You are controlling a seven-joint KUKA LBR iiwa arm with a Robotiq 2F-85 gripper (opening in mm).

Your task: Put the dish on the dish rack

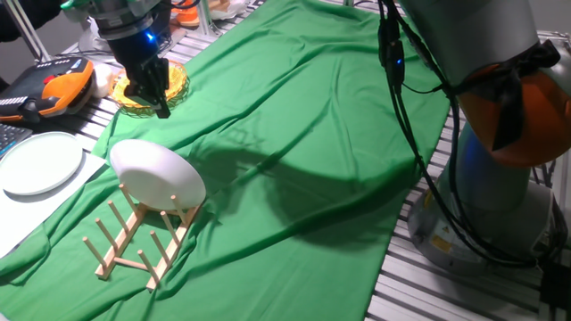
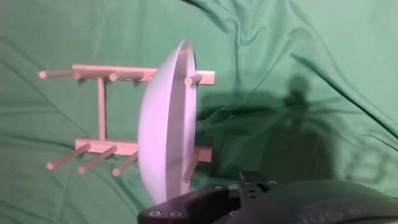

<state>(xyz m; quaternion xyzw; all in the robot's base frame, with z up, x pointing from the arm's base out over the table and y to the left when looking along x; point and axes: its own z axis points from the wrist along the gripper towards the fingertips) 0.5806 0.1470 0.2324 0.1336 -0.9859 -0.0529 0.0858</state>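
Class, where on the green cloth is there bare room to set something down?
Free: the wide cloth right of the rack, up to the robot base. Crowded: the left edge, where the dish, pale plate, yellow basket and end effector sit.

Rumpled green cloth (image 1: 294,116) over a slatted metal table (image 1: 419,276).

Spreads in folds and creases, with dark shadows falling across the middle. Ends short of the ribbed grey tabletop. Beyond the fingers, an orange-yellow basket; off to one side of them, a pale flat plate (image 1: 40,163) on a white sheet (image 1: 27,223), plus an orange-and-black handheld unit (image 1: 58,89). Lit unevenly from above.
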